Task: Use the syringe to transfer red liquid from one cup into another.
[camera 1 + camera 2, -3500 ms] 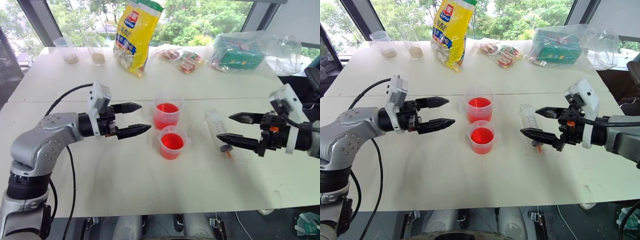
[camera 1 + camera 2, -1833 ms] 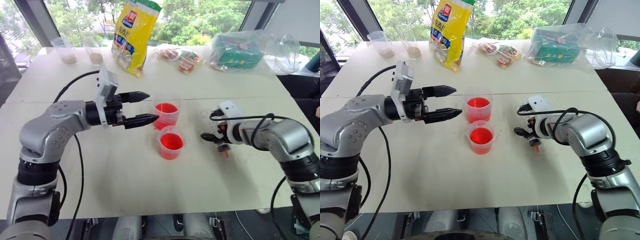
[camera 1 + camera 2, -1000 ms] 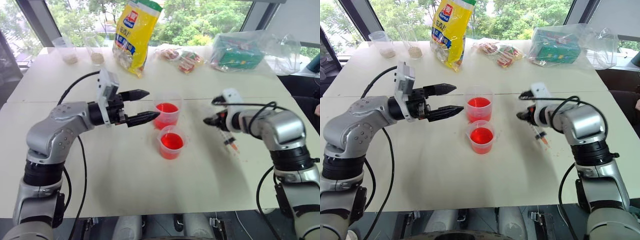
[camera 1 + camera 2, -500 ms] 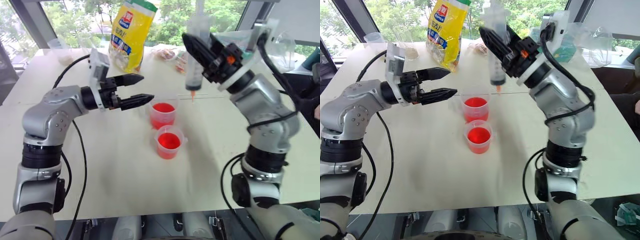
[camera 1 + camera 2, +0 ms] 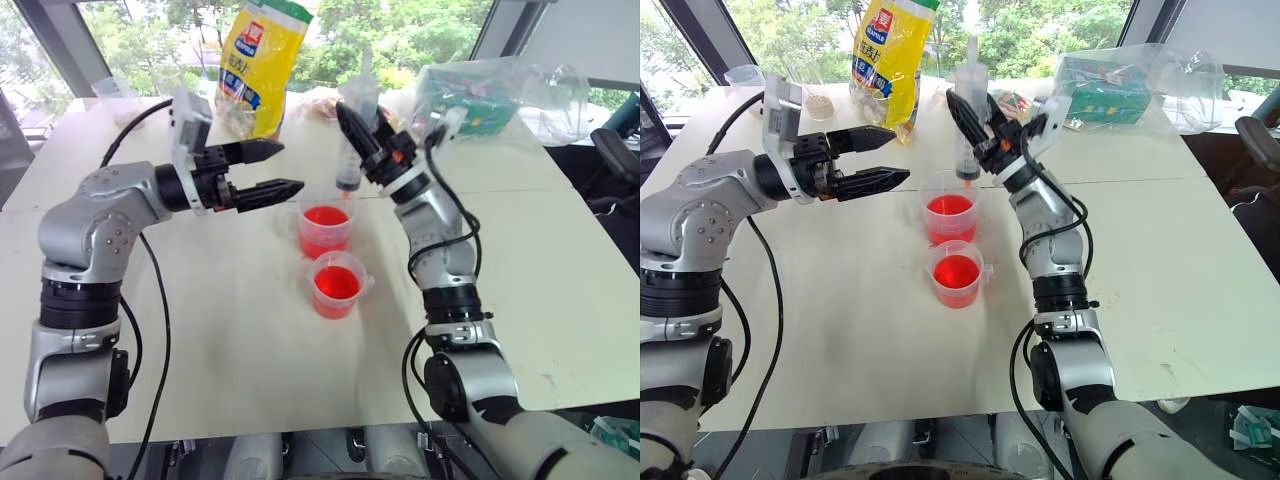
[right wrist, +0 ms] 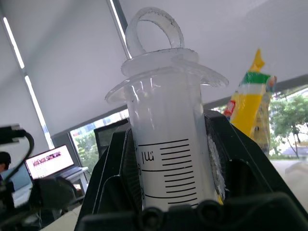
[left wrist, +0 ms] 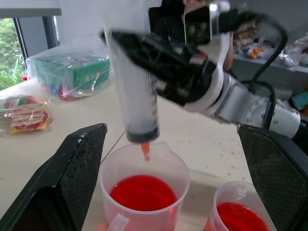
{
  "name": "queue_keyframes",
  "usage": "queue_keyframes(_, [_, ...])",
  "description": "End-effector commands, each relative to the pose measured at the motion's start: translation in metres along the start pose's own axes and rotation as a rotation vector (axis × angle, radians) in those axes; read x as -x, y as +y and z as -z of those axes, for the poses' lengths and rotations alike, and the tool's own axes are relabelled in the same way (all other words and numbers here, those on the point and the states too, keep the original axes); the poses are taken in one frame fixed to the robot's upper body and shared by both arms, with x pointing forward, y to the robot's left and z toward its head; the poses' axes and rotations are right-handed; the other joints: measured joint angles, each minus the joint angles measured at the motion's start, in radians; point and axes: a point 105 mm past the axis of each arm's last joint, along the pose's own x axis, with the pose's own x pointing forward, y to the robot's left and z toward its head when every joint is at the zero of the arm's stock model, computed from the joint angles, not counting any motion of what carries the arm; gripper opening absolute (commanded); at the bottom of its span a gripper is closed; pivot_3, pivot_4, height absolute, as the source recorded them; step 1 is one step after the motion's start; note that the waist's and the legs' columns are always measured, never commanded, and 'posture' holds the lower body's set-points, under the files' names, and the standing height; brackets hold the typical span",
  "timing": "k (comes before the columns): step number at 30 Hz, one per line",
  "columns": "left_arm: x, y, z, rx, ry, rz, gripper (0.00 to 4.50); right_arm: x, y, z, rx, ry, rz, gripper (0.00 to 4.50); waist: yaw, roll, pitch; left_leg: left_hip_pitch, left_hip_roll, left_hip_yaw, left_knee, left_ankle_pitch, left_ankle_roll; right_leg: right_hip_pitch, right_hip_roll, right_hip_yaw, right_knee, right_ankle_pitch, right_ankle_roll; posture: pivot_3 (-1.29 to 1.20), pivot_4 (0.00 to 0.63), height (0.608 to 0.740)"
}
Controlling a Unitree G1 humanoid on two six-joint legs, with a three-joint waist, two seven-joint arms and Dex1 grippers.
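Observation:
Two clear cups hold red liquid: the far cup (image 5: pixel 325 226) and the near cup (image 5: pixel 336 285), one behind the other mid-table. The syringe (image 5: pixel 350 150) is upright in my right gripper (image 5: pixel 352 132), which is shut on its barrel. Its orange tip (image 7: pixel 145 150) hangs just above the far cup (image 7: pixel 144 185), clear of the liquid. No red shows in the barrel (image 6: pixel 168 159). My left gripper (image 5: pixel 293 167) is open and level, just left of the far cup, with nothing between its fingers (image 7: pixel 79 178).
At the back of the white table (image 5: pixel 230 340) stand a yellow bag (image 5: pixel 262 65), snack packets (image 5: pixel 1012 100), a green box in a clear bag (image 5: pixel 470 100) and small cups of beige grains (image 5: pixel 818 100). Bare table lies in front of the cups.
My right gripper has lifted the syringe off the table, turned it upright and carried it left over the far cup. The left gripper has stayed open beside that cup.

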Motion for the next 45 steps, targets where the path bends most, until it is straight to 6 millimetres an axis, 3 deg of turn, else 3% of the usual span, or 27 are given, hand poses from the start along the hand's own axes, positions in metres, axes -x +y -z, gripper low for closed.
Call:
queue_keyframes(1, [-0.002, -0.003, -0.022, -0.072, -0.05, 0.008, 4.5, 0.0, 0.014, 0.0, 0.021, -0.025, -0.055, 1.42, 0.0, 0.0, 0.0, 0.0, 0.0, 0.0, 0.0, 0.0, 0.0, 0.0, 0.0, 0.0, 0.0, 0.0, 0.0, 0.0, 0.15, 0.74])
queue_keyframes(11, [-0.032, -0.007, -0.019, -0.058, -0.082, 0.059, 4.5, 0.017, 0.03, 0.029, 0.04, 0.066, -0.112, 1.42, 0.0, 0.0, 0.0, 0.0, 0.0, 0.0, 0.0, 0.0, -0.001, 0.0, 0.0, 0.0, 0.001, 0.0, 0.0, 0.0, 0.15, 0.74])
queue_keyframes(20, [-0.045, -0.012, -0.005, -0.022, -0.058, 0.09, 4.5, 0.017, 0.03, 0.032, 0.068, 0.079, -0.122, 1.42, -0.001, 0.0, 0.0, 0.001, 0.0, 0.0, 0.0, 0.001, -0.001, 0.0, 0.0, 0.0, 0.001, 0.0, 0.0, 0.0, 0.15, 0.74])
queue_keyframes(30, [-0.05, -0.006, -0.013, -0.034, -0.088, 0.077, 4.5, 0.016, 0.034, 0.035, 0.077, 0.093, -0.148, 1.42, -0.002, 0.0, 0.0, 0.001, 0.0, 0.0, 0.0, 0.001, -0.001, 0.0, 0.0, 0.0, 0.001, 0.0, 0.0, 0.0, 0.15, 0.74])
queue_keyframes(39, [-0.061, -0.011, -0.008, -0.01, -0.093, 0.115, 4.5, 0.018, 0.037, 0.037, 0.08, 0.108, -0.169, 1.42, 0.0, 0.0, 0.0, 0.001, 0.0, 0.0, 0.0, 0.001, -0.001, 0.0, 0.0, 0.0, 0.001, 0.0, 0.0, 0.0, 0.15, 0.74])
queue_keyframes(42, [-0.064, -0.009, -0.006, -0.003, -0.095, 0.112, 3.71, 0.018, 0.038, 0.039, 0.083, 0.114, -0.176, 1.42, 0.0, 0.0, 0.0, 0.001, 0.0, 0.0, 0.0, 0.001, -0.001, 0.0, 0.0, 0.0, 0.001, 0.0, 0.0, 0.0, 0.15, 0.74])
queue_keyframes(45, [-0.066, -0.007, -0.005, -0.001, -0.099, 0.101, 2.31, 0.018, 0.039, 0.039, 0.084, 0.118, -0.18, 1.42, -0.001, 0.0, 0.0, 0.001, 0.0, 0.0, 0.0, 0.001, -0.001, 0.001, 0.0, 0.0, 0.001, 0.0, 0.0, 0.0, 0.15, 0.74])
